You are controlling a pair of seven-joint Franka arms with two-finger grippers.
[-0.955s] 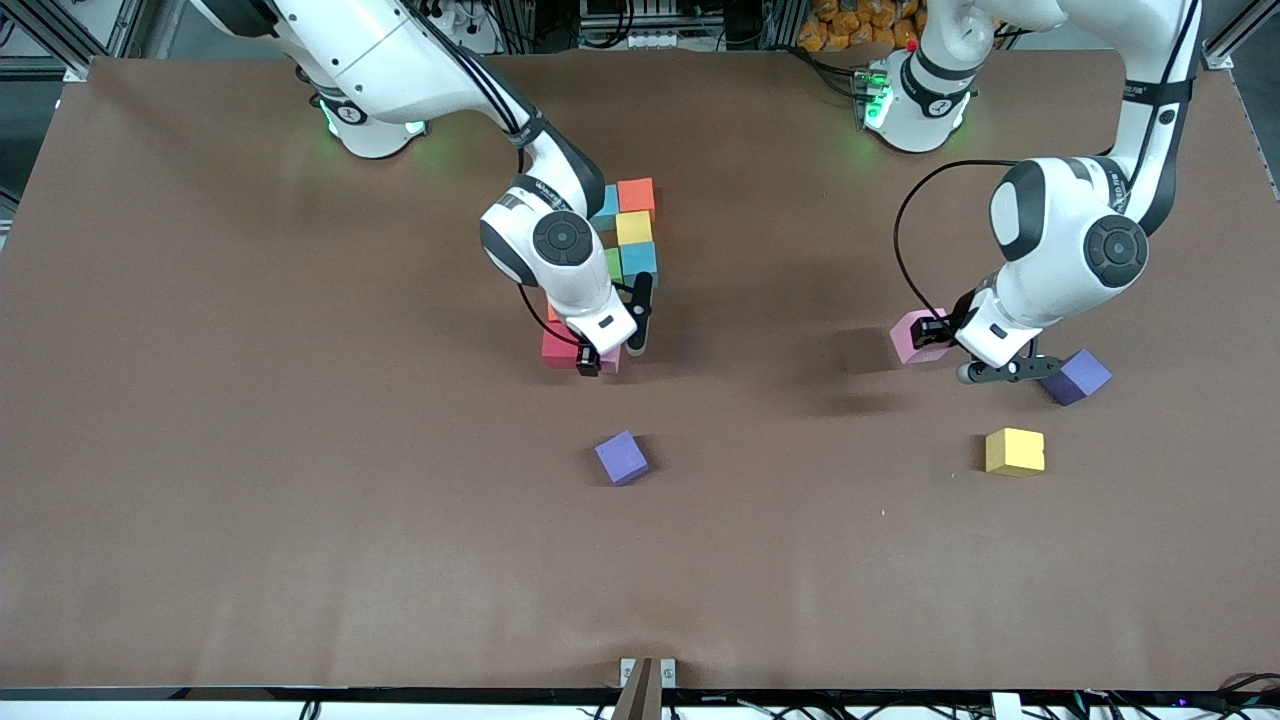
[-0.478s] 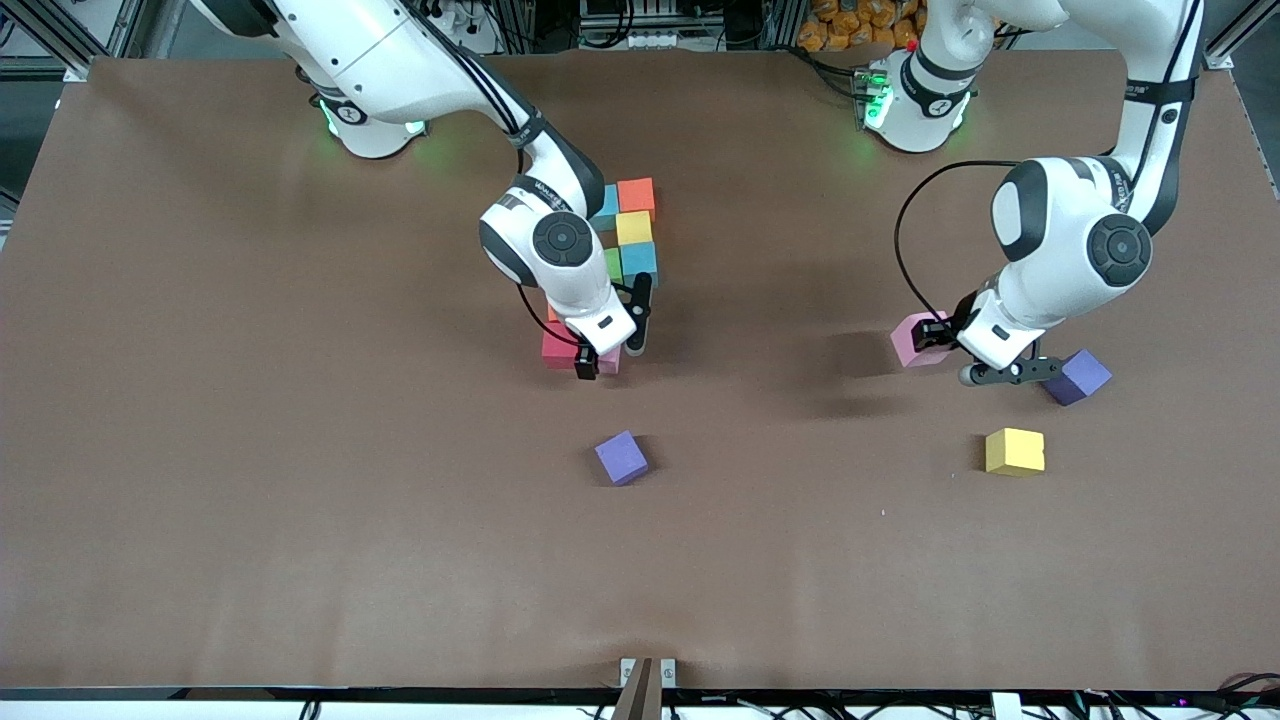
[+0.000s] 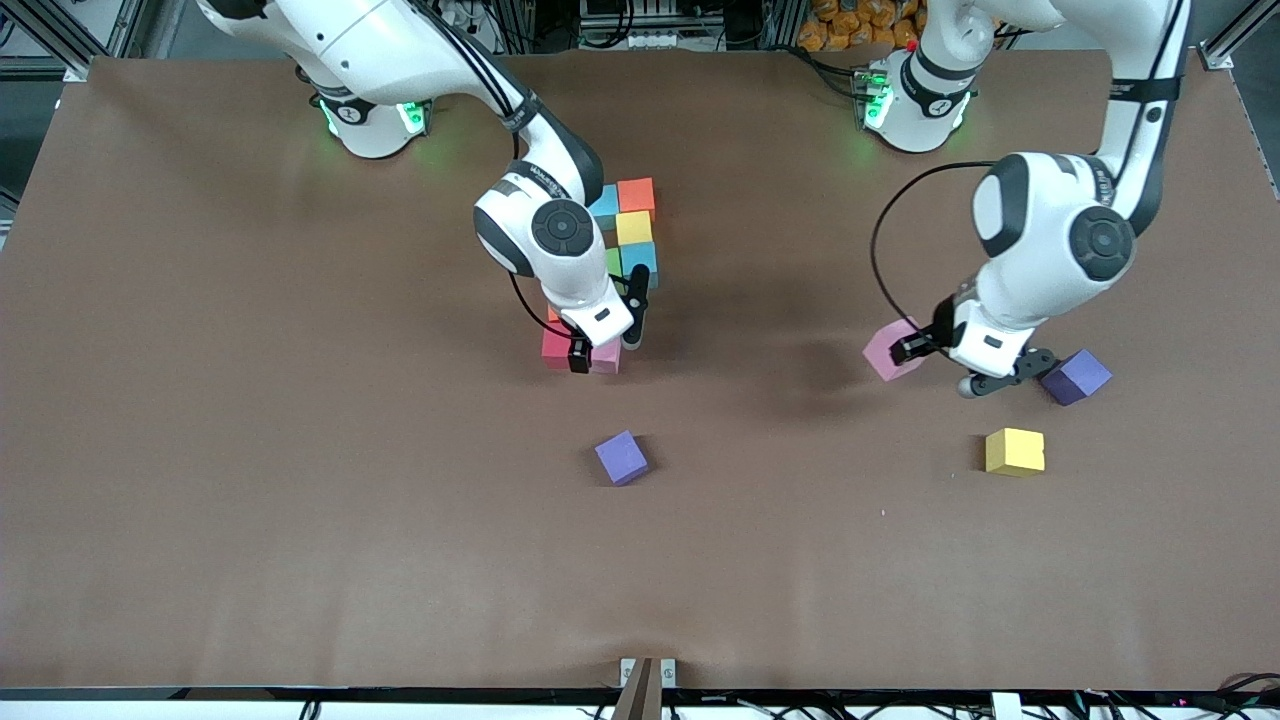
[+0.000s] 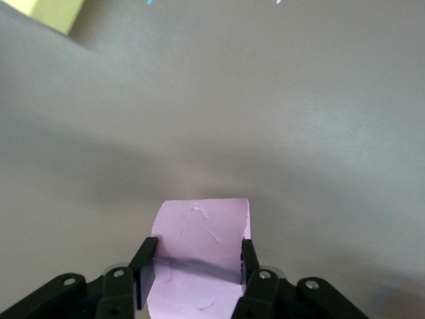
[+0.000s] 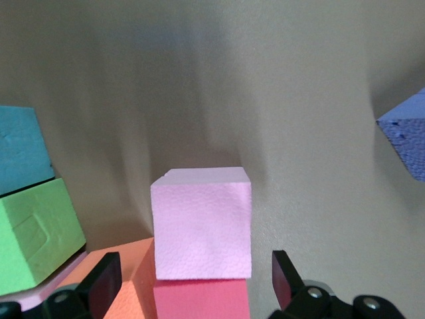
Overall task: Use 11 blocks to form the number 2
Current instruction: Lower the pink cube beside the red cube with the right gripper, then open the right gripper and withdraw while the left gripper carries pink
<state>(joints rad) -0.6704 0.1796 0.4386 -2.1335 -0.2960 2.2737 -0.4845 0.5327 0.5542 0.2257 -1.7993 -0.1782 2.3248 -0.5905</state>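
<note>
- We saw the left gripper (image 4: pixel 197 269) clenched on a pink block (image 3: pixel 887 350), raised above the table (image 3: pixel 300 480) near the left arm's end.
- The right gripper (image 3: pixel 605 330) stood released over the mid-table blocks (image 3: pixel 632 228).

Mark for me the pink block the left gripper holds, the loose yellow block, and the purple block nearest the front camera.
pink block (image 3: pixel 886 352), front view, its exposed top face.
yellow block (image 3: pixel 1015 450), front view, middle of its top face.
purple block (image 3: pixel 621 457), front view, middle of its top face.
</note>
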